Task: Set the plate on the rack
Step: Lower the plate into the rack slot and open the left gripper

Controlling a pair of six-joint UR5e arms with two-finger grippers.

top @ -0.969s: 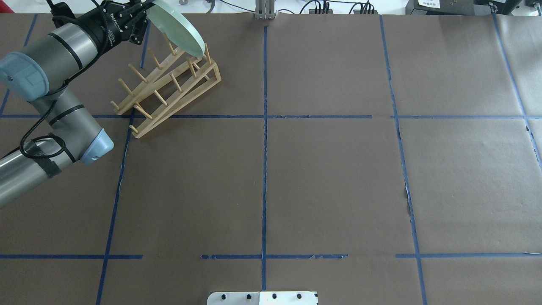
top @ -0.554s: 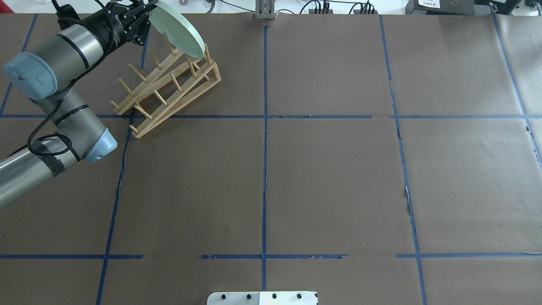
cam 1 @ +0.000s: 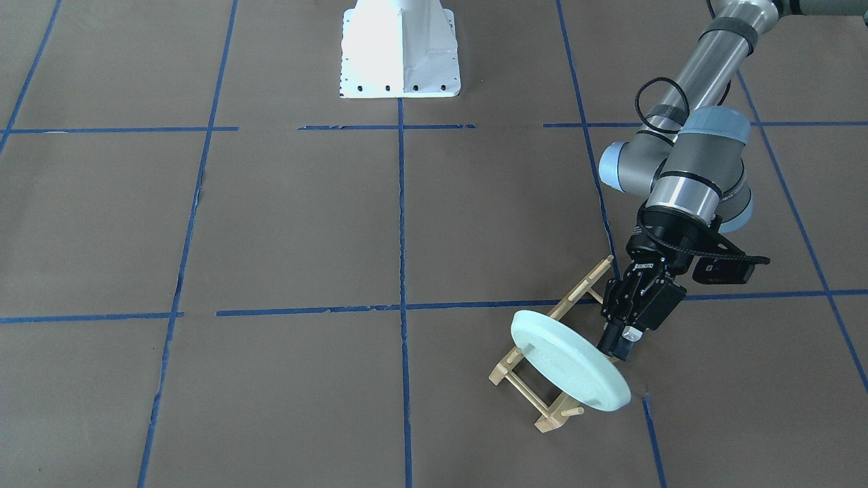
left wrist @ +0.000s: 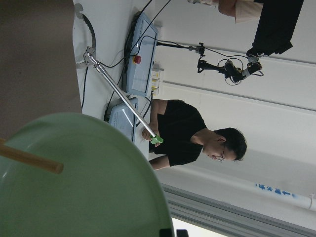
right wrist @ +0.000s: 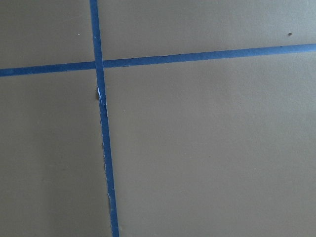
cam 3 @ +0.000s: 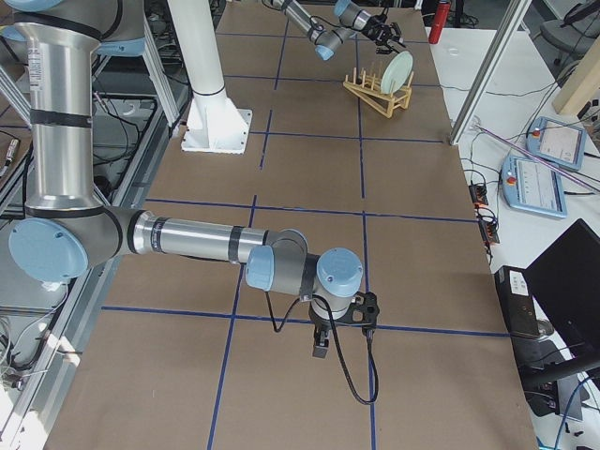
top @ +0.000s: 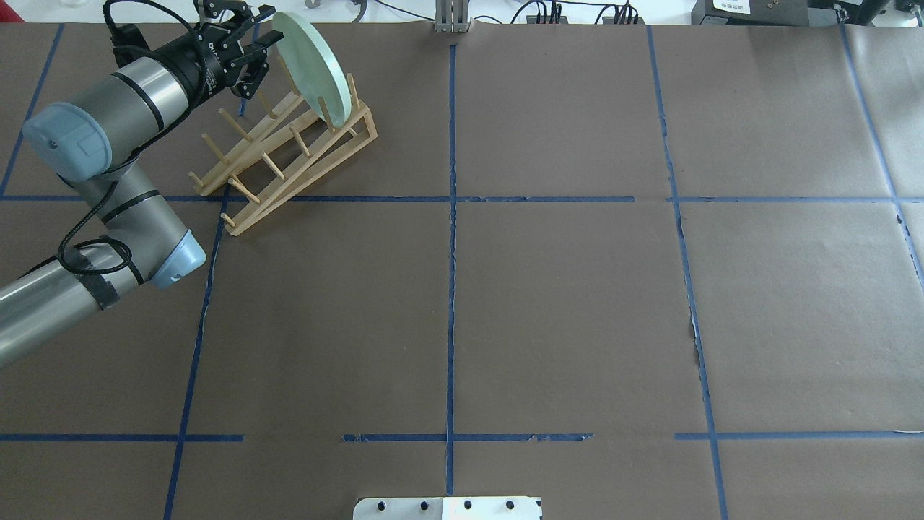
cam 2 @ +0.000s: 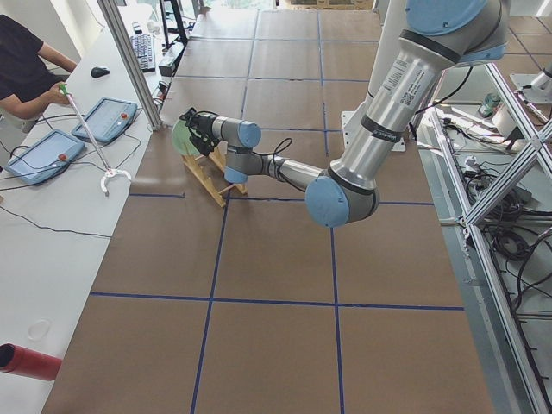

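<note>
**Plate** [top: 314, 61]: we are finding it standing on edge, leaning, between the pegs at the 1 o'clock end of the rack [top: 274, 167]. The rack is sitting at 10 o'clock on the surface [top: 563, 303] in the overhead view.

**Left fingers** [cam 1: 610, 339]: we are seeing them barely open, gripping nothing, hovering just beside the plate's rim at its 9 o'clock.

**Right fingers** [cam 3: 320, 345]: they are hanging low over the surface, well apart from the rack. We are unable to tell their spread.

left arm [top: 108, 101] bends from the left edge up to the upper left of the overhead view, left gripper [top: 258, 45] with jaws barely open. right arm [cam 3: 187, 240] lies low, right gripper [cam 3: 321, 349] pointing down, jaw state unclear.
</note>
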